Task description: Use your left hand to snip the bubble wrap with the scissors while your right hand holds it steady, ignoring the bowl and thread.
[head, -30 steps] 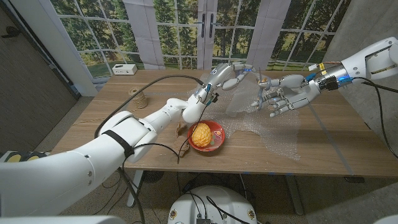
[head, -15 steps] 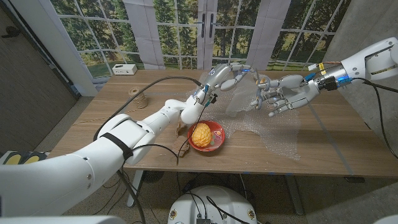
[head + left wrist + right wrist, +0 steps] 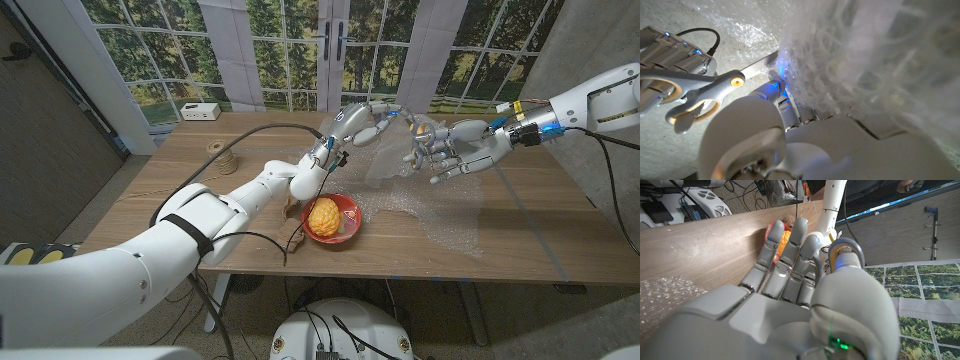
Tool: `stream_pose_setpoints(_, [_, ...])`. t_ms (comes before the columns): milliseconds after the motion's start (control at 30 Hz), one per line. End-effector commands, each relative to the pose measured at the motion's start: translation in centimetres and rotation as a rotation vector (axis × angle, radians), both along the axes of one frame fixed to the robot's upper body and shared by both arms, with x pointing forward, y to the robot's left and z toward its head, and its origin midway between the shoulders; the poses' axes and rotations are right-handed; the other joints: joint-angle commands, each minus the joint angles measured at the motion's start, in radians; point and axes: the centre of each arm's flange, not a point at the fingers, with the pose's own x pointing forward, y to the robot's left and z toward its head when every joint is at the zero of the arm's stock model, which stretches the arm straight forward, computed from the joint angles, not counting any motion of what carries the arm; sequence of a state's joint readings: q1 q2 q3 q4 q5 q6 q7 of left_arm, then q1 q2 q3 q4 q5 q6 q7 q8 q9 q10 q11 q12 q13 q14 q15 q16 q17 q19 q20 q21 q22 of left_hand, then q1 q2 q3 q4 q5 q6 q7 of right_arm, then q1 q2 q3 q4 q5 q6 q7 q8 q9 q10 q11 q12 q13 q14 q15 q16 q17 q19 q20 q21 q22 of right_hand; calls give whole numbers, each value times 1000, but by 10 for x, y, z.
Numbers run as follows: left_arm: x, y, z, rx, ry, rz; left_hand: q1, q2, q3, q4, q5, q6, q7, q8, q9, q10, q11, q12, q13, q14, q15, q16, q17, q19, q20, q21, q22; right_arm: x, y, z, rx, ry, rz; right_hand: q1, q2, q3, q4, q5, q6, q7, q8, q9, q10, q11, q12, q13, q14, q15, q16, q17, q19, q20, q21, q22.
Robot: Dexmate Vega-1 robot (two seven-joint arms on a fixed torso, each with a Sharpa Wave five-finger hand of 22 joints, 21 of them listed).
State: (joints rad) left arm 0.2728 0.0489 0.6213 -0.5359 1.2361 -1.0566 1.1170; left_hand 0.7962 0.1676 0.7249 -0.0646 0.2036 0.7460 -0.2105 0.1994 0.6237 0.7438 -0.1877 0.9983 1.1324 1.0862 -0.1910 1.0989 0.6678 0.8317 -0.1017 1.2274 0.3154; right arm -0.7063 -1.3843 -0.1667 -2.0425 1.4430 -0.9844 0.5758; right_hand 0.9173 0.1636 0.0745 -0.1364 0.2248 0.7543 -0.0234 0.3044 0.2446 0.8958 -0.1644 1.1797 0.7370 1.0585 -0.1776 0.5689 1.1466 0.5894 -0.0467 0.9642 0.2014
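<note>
On scissors [image 3: 715, 85], no legible writing

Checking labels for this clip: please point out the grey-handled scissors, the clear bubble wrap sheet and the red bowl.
grey-handled scissors [image 3: 730, 80]: left wrist view, on the pivot screw.
clear bubble wrap sheet [image 3: 455, 215]: head view, on the part lying flat on the table.
red bowl [image 3: 350, 212]: head view, on its right rim.

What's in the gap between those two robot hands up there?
In the head view, a raised fold of clear bubble wrap fills the stretch between the right hand, which holds the scissors, and the left hand.
</note>
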Motion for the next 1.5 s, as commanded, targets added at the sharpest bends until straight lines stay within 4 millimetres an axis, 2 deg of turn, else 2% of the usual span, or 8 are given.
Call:
stream_pose_setpoints(33, [0, 4, -3, -11, 15, -9, -9, 0, 5, 9, 6, -7, 3, 6, 6, 1, -8, -2, 1, -6, -32, 7, 2, -8, -102, 0, 6, 2, -1, 0, 42, -20, -67, 84, 38, 68, -12, -4, 71, -9, 25, 34, 41, -16, 15, 1, 37, -52, 24, 11, 4, -25, 29, 12])
stream_pose_setpoints(267, [0, 7, -5, -35, 32, -22, -10, 0, 5, 10, 6, -8, 2, 6, 9, 1, -9, -5, 0, -6, -32, 8, 3, -8, -104, -2, 2, 4, -1, 1, 60, -34, -87, 124, 36, 131, 5, -20, 97, -3, 38, 77, 76, -20, 26, 0, 57, -50, 31, 15, 0, -39, 66, 22])
stream_pose_setpoints(400, [1, 7, -6, -51, 60, -38, -11, 0, 6, 11, 7, -5, 2, 10, 14, -3, -11, -7, 4, -8, -32, 7, 2, -9, -102, -3, 4, 6, -3, 5, 68, -62, -100, 129, 31, 146, 10, -26, 95, -3, 39, 95, 73, -20, 28, 6, 61, -50, 32, 17, -2, -43, 82, 25])
stream_pose_setpoints(533, [0, 8, -6, -70, 84, -58, -16, 8, 13, 25, 10, -12, 3, 15, 29, 1, -9, -14, -3, -8, -32, 7, 0, -9, -101, -8, 8, 7, -5, 9, 71, -102, -99, 131, 27, 155, 14, -31, 93, -6, 39, 108, 74, -23, 31, 12, 64, -50, 33, 17, -4, -45, 93, 26])
stream_pose_setpoints(700, [0, 8, -5, -93, 132, -93, -37, 22, 60, 93, 27, -88, 16, 38, 106, 9, -24, 4, 46, 2, -31, 10, 0, 8, -101, -34, 27, 8, -4, 10, 75, -110, -91, 130, 24, 161, 17, -34, 93, -5, 39, 121, 70, -23, 28, 9, 64, -50, 32, 15, -7, -46, 104, 27])
stream_pose_setpoints(900, [0, 3, -6, -84, 174, -124, -53, 14, 91, 127, 34, -148, 17, 81, 217, 4, -18, 71, 107, 24, -30, 21, 10, 26, -102, -40, 62, 7, -4, 8, 77, -113, -95, 128, 20, 169, 21, -38, 92, -5, 39, 141, 68, -20, 26, 9, 65, -50, 31, 12, -14, -46, 121, 26])
stream_pose_setpoints(1200, [-1, -3, -6, -48, 168, -124, -71, 1, 161, 133, 43, -208, 24, 174, 421, -107, -8, 234, 108, 62, -30, 43, 24, 86, -105, 46, 268, 3, -6, 6, 92, -107, -103, 123, 16, 179, 24, -41, 89, -5, 35, 171, 61, -22, 23, 10, 61, -50, 30, 13, -25, -45, 145, 23])
stream_pose_setpoints(1500, [-5, -5, -9, 20, 124, -118, -82, -8, 167, 133, 37, -208, 19, 197, 459, -122, -12, 285, 107, 64, -29, 66, 50, 71, -106, 44, 301, 2, -8, 7, 101, -133, -122, 120, 14, 184, 25, -42, 90, -6, 31, 185, 65, -23, 22, 8, 61, -50, 30, 12, -32, -46, 160, 19])
